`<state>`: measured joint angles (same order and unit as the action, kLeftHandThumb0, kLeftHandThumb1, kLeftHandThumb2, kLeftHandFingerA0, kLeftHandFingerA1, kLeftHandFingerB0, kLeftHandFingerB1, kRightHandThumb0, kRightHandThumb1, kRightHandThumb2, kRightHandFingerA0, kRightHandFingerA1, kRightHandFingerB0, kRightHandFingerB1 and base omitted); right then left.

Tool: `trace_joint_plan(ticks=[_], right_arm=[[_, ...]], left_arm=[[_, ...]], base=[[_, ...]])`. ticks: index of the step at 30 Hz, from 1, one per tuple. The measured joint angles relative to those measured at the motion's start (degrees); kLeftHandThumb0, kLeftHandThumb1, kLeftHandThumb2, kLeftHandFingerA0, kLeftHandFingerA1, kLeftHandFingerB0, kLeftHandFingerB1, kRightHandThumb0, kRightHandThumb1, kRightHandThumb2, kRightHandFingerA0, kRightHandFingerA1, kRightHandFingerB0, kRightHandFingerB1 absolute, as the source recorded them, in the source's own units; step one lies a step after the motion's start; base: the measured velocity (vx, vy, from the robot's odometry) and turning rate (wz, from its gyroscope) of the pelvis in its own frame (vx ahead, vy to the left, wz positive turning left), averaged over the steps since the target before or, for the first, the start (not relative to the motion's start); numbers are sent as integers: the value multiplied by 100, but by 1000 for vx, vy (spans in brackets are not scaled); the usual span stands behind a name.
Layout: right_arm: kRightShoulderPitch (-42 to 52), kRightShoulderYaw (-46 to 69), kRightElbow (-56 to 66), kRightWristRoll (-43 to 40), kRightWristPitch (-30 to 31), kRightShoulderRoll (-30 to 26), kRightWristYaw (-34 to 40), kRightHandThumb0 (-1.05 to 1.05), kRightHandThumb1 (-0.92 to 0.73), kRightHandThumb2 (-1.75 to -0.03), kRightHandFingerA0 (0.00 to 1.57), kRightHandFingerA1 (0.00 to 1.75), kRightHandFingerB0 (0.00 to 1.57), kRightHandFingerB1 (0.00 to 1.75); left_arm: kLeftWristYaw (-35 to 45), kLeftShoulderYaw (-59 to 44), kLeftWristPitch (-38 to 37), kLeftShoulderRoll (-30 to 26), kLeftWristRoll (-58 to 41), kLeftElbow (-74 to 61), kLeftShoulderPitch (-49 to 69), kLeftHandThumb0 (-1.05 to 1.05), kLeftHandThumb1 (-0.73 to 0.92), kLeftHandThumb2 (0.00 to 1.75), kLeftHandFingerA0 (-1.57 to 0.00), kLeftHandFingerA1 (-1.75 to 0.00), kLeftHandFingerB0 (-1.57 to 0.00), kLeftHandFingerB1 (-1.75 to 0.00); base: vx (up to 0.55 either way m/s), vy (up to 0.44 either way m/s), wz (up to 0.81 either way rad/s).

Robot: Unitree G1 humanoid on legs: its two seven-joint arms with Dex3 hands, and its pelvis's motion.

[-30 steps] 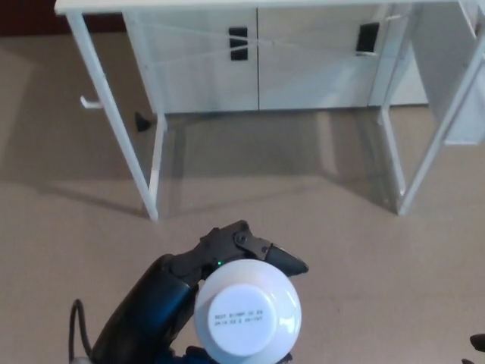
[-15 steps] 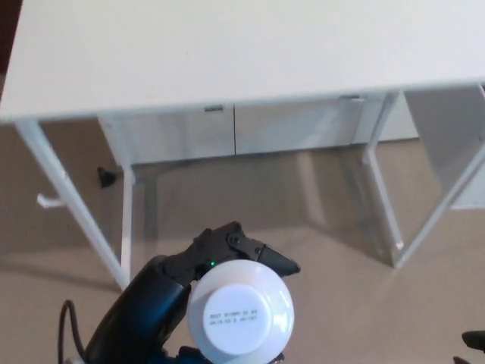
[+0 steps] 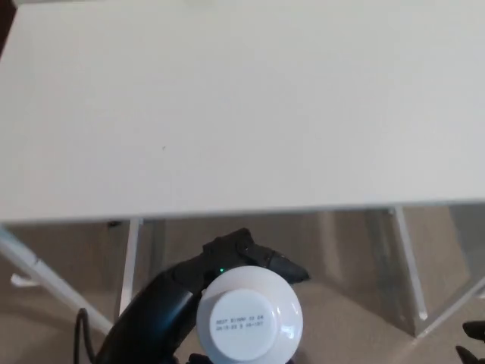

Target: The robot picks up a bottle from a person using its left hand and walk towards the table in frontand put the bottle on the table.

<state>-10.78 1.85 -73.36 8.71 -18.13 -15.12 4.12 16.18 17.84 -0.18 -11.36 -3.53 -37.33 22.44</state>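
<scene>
Seen from above at the bottom centre, the bottle (image 3: 248, 320) shows its round white cap with small printed text. My left hand (image 3: 220, 265) is shut on the bottle, its black fingers curling round the far side, and a small green light glows on the hand. The bottle is held upright just short of the white table (image 3: 227, 106), whose front edge runs across the view above the hand. Of my right hand (image 3: 474, 343) only a dark tip shows at the bottom right corner.
White table legs (image 3: 132, 258) stand on the beige floor under the front edge, left and right of my hand. The tabletop fills the upper half of the view.
The camera has moved forward: the table now fills the upper view and its edge is close to the hand. The bottle stays held in my left hand.
</scene>
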Motion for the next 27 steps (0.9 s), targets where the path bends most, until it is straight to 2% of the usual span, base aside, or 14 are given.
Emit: trace_joint_plan(ticks=[5,12,16,19,27], right_arm=[[62,-5,-24,2,8,-3,-17,-51,-64,-59,54,50,55,39],[115,-32,-26,6,8,27,-38,-47,-63,-59,52,40,55,39],[174,-56,-31,6,9,66,-46,-49,-62,-57,60,43,53,38],[289,-56,-45,4,10,79,-63,-48,-64,-59,52,41,54,40],[400,-35,-46,-3,10,54,-124,-47,-63,-59,51,40,53,39]], left_arm=[[0,42,1,9,7,-6,9,-15,79,72,-99,-130,-75,-109],[-21,50,2,-10,21,-57,66,-15,78,73,-102,-126,-75,-109],[-39,66,0,-32,33,-58,215,-16,80,72,-101,-129,-75,-109],[-44,80,0,-29,33,-59,289,-15,81,72,-104,-130,-74,-106],[-122,-211,114,151,-1,-170,27,-15,81,75,-106,-133,-74,-108]], base=[[241,-53,-16],[152,162,-2],[5,25,1],[30,-29,4],[43,-182,1]])
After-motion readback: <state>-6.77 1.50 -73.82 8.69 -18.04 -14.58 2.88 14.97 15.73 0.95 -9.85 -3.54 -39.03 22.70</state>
